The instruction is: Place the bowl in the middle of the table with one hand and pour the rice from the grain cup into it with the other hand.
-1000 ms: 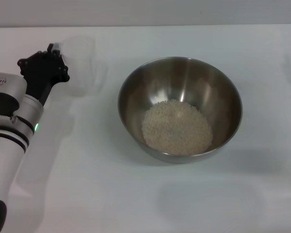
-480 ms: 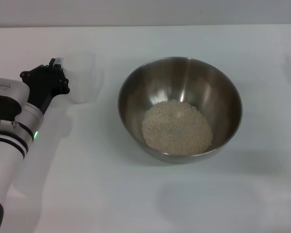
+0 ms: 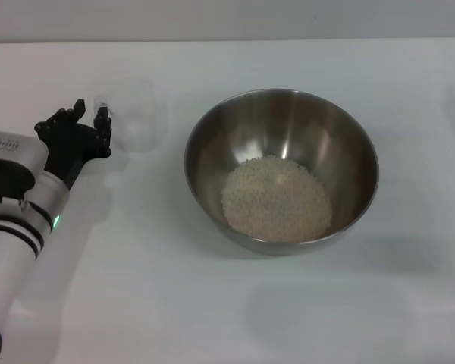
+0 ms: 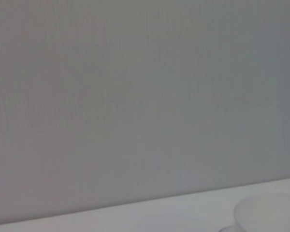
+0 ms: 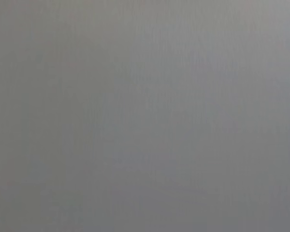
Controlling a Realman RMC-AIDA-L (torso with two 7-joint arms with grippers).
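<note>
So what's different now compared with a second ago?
The left gripper has let go of the grain cup and is slightly lower than before, its fingers now spread beside the cup, which stands upright on the table. The bowl and the rice in it have not moved.

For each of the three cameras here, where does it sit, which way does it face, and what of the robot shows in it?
Head view: on the robot's head, looking forward and down at the table, the bowl of rice and the grain cup; the left arm and left tool show, open beside the cup.
Left wrist view: on the left wrist, facing a grey wall over the table edge; no robot parts show.
Right wrist view: on the right wrist, plain grey only; no robot parts show.
Shared: the grain cup appears in head and left wrist views.
</note>
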